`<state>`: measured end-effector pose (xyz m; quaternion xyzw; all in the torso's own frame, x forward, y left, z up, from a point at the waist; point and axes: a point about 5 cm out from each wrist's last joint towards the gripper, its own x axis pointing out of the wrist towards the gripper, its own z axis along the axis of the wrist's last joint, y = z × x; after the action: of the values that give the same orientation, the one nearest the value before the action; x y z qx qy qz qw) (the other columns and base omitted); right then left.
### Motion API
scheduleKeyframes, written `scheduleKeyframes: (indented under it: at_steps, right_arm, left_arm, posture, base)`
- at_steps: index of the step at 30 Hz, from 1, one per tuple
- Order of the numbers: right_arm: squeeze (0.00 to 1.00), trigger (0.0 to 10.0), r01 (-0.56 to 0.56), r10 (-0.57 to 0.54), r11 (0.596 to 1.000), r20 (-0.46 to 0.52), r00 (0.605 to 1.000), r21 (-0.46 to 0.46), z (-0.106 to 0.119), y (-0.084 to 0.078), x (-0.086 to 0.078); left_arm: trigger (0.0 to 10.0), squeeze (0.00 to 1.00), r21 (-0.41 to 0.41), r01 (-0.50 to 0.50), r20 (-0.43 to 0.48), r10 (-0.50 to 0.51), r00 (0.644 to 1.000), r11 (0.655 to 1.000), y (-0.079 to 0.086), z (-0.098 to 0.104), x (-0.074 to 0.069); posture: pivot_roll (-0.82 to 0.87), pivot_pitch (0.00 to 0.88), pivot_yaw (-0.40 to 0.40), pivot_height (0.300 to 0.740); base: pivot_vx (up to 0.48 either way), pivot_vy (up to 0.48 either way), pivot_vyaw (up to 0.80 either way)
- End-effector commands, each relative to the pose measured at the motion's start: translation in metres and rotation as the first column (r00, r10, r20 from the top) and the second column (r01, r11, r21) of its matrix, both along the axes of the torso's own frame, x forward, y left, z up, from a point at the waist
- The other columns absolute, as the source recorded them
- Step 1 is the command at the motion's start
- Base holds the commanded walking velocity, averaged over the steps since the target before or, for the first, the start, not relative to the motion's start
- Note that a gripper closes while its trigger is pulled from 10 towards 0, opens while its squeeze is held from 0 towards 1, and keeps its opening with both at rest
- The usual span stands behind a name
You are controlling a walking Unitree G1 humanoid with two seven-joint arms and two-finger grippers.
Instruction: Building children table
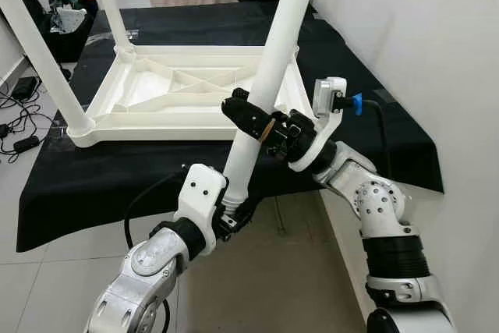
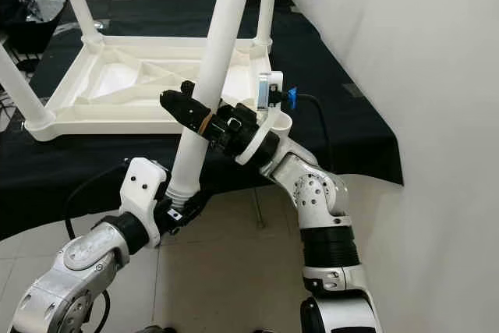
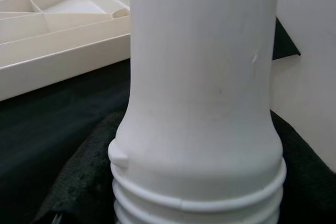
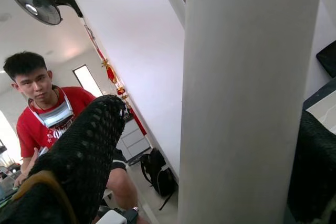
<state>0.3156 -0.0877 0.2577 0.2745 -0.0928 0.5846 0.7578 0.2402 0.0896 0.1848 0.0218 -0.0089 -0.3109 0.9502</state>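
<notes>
The white plastic table top (image 1: 156, 124) lies upside down on a black cloth (image 1: 93, 177). Legs stand upright in its corners, one at the front left (image 1: 39, 52) and one at the back left (image 1: 109, 5). A loose white table leg (image 1: 269, 76) leans over the front right corner. My left gripper (image 1: 234, 220) is shut on its threaded lower end (image 3: 199, 198), below the cloth's edge. My right gripper (image 1: 253, 118) is open around the leg's middle, and one black finger (image 4: 79, 150) shows beside the leg (image 4: 241, 98).
A white wall (image 1: 421, 37) runs close along the right. A dark bag of clothes (image 1: 66, 13) and floor cables (image 1: 19, 115) lie at the left. A person in a red shirt (image 4: 47, 114) sits under a wall fan (image 4: 34, 3). Tiled floor lies below the cloth's front edge.
</notes>
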Motion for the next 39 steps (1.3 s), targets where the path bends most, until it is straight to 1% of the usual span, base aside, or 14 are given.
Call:
scheduleKeyframes:
  at_steps: [1, 4, 7, 9, 12, 14, 15, 17, 19, 25, 31, 39]
  right_arm:
    - [0.00, 10.0, -0.029, 0.030, 0.999, 0.018, 0.999, -0.043, -0.004, 0.004, 0.004]
    - [0.00, 10.0, -0.043, 0.044, 0.997, 0.016, 0.999, -0.063, -0.007, 0.003, 0.005]
    - [0.00, 10.0, -0.091, 0.092, 0.992, 0.016, 0.996, -0.090, -0.011, 0.003, 0.003]
    - [0.00, 10.0, -0.091, 0.092, 0.992, 0.016, 0.996, -0.090, -0.011, 0.003, 0.003]
    - [0.00, 10.0, -0.112, 0.115, 0.988, 0.021, 0.993, -0.104, -0.014, 0.002, 0.002]
    - [0.00, 10.0, -0.140, 0.142, 0.984, 0.017, 0.990, -0.115, -0.017, 0.002, 0.001]
    - [0.00, 10.0, -0.140, 0.142, 0.984, 0.017, 0.990, -0.115, -0.017, 0.002, 0.001]
    - [0.00, 10.0, -0.162, 0.166, 0.979, 0.019, 0.986, -0.126, -0.020, 0.002, -0.001]
    - [0.00, 10.0, -0.171, 0.175, 0.976, 0.021, 0.984, -0.132, -0.021, 0.002, -0.002]
    - [0.00, 10.0, -0.207, 0.211, 0.968, 0.014, 0.977, -0.140, -0.024, 0.003, -0.004]
    - [0.00, 10.0, -0.269, 0.274, 0.951, 0.010, 0.962, -0.153, -0.029, 0.004, -0.012]
    - [0.00, 10.0, -0.292, 0.296, 0.945, 0.008, 0.955, -0.150, -0.028, 0.004, -0.015]
  left_arm:
    - [10.0, 0.00, 0.002, 0.028, -0.036, -0.028, 0.999, 1.000, -0.002, -0.004, -0.015]
    - [10.0, 0.00, 0.015, 0.035, -0.049, -0.034, 0.998, 0.999, 0.000, -0.005, -0.019]
    - [10.0, 0.00, 0.031, 0.056, -0.074, -0.053, 0.996, 0.998, 0.005, -0.007, -0.024]
    - [10.0, 0.00, 0.031, 0.056, -0.074, -0.053, 0.996, 0.998, 0.005, -0.007, -0.024]
    - [10.0, 0.00, 0.025, 0.084, -0.093, -0.082, 0.992, 0.996, 0.006, -0.008, -0.028]
    - [10.0, 0.00, 0.007, 0.139, -0.122, -0.137, 0.983, 0.990, 0.005, -0.009, -0.035]
    - [10.0, 0.00, 0.007, 0.139, -0.122, -0.137, 0.983, 0.990, 0.005, -0.009, -0.035]
    - [10.0, 0.00, 0.012, 0.169, -0.143, -0.166, 0.976, 0.985, 0.008, -0.012, -0.041]
    - [10.0, 0.00, 0.018, 0.180, -0.148, -0.175, 0.973, 0.984, 0.009, -0.012, -0.043]
    - [10.0, 0.00, 0.022, 0.189, -0.160, -0.184, 0.970, 0.982, 0.011, -0.013, -0.045]
    - [10.0, 0.00, 0.025, 0.207, -0.171, -0.200, 0.965, 0.978, 0.014, -0.013, -0.047]
    - [10.0, 0.00, 0.020, 0.219, -0.175, -0.213, 0.961, 0.975, 0.014, -0.013, -0.050]
  posture:
    - [0.11, 0.141, -0.026, 0.740]
    - [0.11, 0.142, -0.026, 0.740]
    - [0.11, 0.145, -0.028, 0.740]
    - [0.11, 0.145, -0.028, 0.740]
    - [0.11, 0.146, -0.027, 0.740]
    - [0.11, 0.149, -0.026, 0.740]
    - [0.11, 0.149, -0.026, 0.740]
    - [0.11, 0.149, -0.027, 0.740]
    - [0.11, 0.149, -0.027, 0.740]
    - [0.11, 0.149, -0.029, 0.740]
    - [0.11, 0.149, -0.026, 0.740]
    - [0.11, 0.143, -0.026, 0.740]
  base:
    - [0.000, 0.000, 0.00]
    - [0.000, 0.000, 0.00]
    - [0.000, 0.000, 0.00]
    - [0.000, 0.000, 0.00]
    - [0.000, 0.000, 0.00]
    - [0.000, 0.000, 0.00]
    - [0.000, 0.000, 0.00]
    - [0.000, 0.000, 0.00]
    - [0.000, 0.000, 0.00]
    - [0.000, 0.000, 0.00]
    - [0.000, 0.000, 0.00]
    - [0.000, 0.000, 0.00]
